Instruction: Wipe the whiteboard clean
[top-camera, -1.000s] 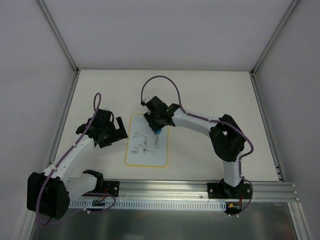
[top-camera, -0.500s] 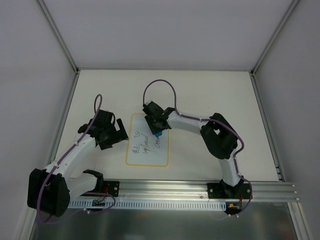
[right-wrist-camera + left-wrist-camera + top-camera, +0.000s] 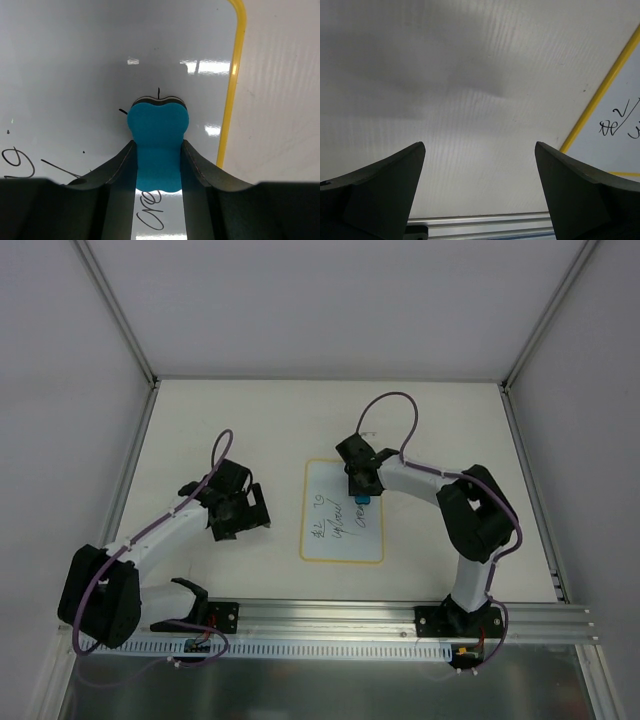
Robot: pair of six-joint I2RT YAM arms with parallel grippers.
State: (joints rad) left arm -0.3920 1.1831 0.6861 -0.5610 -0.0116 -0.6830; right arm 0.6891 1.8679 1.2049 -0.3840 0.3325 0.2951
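Observation:
The whiteboard [image 3: 340, 540], white with a yellow rim and dark handwriting, lies on the table centre. Its rim and some writing show at the right of the left wrist view [image 3: 600, 92]. My right gripper [image 3: 362, 492] is shut on a blue eraser [image 3: 157, 145] and presses it onto the board's upper right part [image 3: 75, 75], near the yellow rim. Handwriting shows below and left of the eraser. My left gripper [image 3: 243, 517] is open and empty over bare table, left of the board.
An aluminium rail [image 3: 400, 618] runs along the near table edge and shows in the left wrist view [image 3: 480, 222]. Metal frame posts and white walls bound the table at the left, right and back.
The whiteboard has slid to the right across the table. My right gripper with the eraser moved right with it. My left gripper also moved right, following the board.

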